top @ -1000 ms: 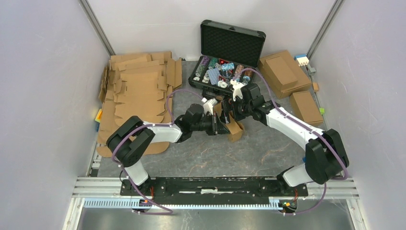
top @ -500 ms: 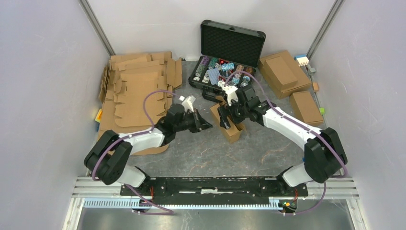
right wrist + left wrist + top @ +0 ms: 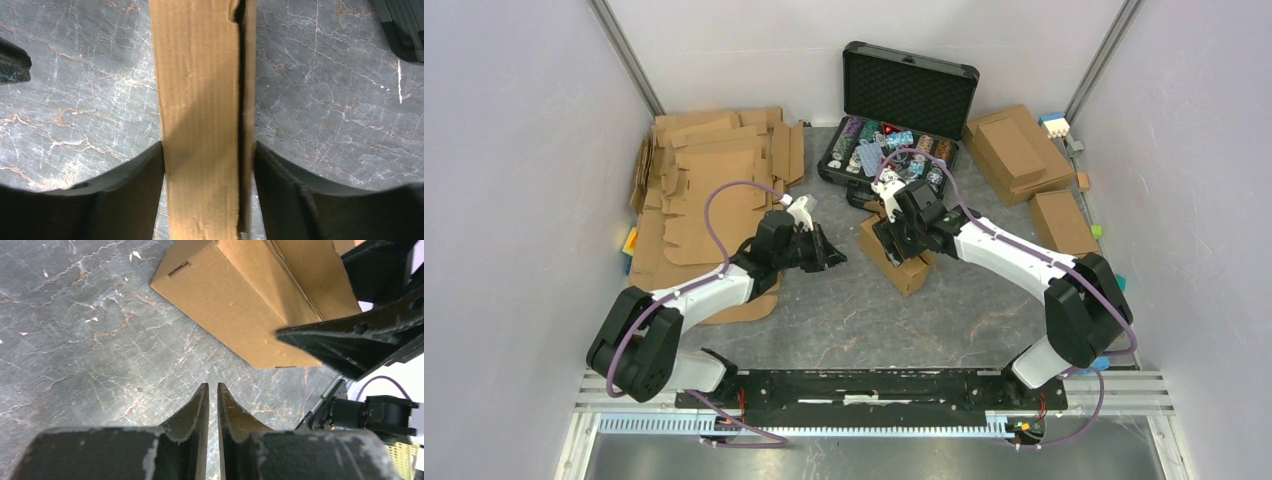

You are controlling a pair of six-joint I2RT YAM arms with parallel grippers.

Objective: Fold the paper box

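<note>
— Checking the layout first: where does the paper box (image 3: 896, 256) sit?
— On the middle of the table (image 3: 844, 310), in front of the black case (image 3: 910, 85). From above, its long axis slants from far-left to near-right.
— Which claw is on it?
— The right gripper (image 3: 207, 147). It straddles the short width, one finger beside each long wall, and is still closing. The long axis runs straight out between the fingers.
— And the left gripper (image 3: 834, 262)?
— Just left of the box, not touching, tips aimed toward it. Only a slit between its fingers, nothing in it.
— What does the next move hinge on?
— Probably the dark seam (image 3: 242, 100) along one long wall, where a flap looks unseated. The left arm would approach from the box's left side.
</note>
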